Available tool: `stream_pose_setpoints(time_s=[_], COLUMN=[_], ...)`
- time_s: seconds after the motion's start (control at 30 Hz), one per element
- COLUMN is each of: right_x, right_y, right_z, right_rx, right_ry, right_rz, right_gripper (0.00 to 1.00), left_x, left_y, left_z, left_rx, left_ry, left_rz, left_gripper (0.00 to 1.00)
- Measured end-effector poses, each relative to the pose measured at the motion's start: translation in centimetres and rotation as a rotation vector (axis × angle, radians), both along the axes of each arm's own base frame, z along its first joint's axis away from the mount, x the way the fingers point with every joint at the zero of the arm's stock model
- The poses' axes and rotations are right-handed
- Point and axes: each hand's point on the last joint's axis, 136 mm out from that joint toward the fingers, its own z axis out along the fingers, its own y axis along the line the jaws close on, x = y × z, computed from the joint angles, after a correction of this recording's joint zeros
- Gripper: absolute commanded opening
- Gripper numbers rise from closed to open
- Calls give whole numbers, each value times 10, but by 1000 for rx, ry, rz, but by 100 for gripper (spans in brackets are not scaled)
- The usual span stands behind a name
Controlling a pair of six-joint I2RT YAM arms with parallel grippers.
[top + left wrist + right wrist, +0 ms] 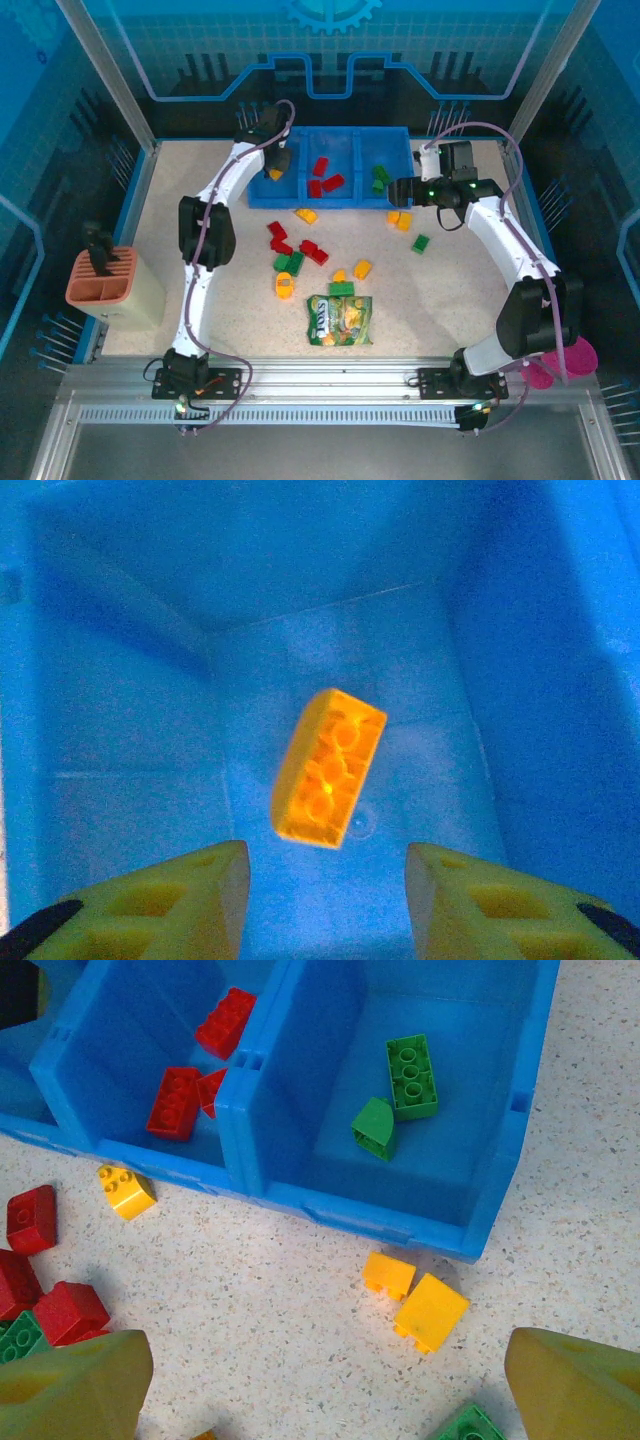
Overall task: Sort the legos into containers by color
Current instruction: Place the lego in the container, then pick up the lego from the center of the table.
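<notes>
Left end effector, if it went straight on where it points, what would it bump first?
Most likely the orange lego right ahead of the left end effector, inside the blue tray. Depth is unclear; the tray floor lies just behind it.

A green-yellow candy bag (340,320) lies by the table's (450,300) near edge, an orange-brown basket (100,288) stands at its left edge, and a pink cup (565,362) sits by its near right corner.

Pieces cut off or half covered

Right wrist view: a green lego (468,1426) is cut by the bottom edge. Top view: the left gripper (277,160) covers part of a yellow lego (273,175) — its shape is unclear.
</notes>
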Motion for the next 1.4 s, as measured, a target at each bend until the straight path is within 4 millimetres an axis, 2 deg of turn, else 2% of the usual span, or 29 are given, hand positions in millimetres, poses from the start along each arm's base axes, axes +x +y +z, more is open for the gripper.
stream_pose_setpoints(time_s=[0.1,0.17,0.27,0.33,0.43,0.53,0.63,0.73,0.83,0.93,1.4], right_x=[0,0,0,1,3,6,9,12,14,14,12], right_y=[0,0,0,0,0,-3,-13,-28,-37,-38,-32], right_z=[0,0,0,1,7,11,11,12,13,14,13], right_rx=[1,2,3,3,4,5,1,1,2,7,32], right_ry=[-1,0,0,-2,-16,-29,-34,-38,-43,-43,-37], right_rz=[-1,-2,-3,-3,-4,-11,-38,-72,-96,-93,-67], right_gripper=[92,92,92,93,93,95,97,98,99,99,100], left_x=[-20,-36,-67,-100,-154,-201,-238,-262,-274,-279,-279], left_y=[-3,-13,-45,-78,-130,-172,-195,-213,-233,-243,-257], left_z=[18,38,64,70,58,32,5,-6,-7,-12,-59], left_rx=[5,14,32,40,41,15,6,-14,-59,-92,-86], left_ry=[4,-7,-27,-18,34,111,182,214,214,226,284], left_rz=[-8,-28,-91,-170,-286,-347,-360,-366,-370,-365,-347], left_gripper=[49,49,49,49,50,50,50,50,50,52,56])
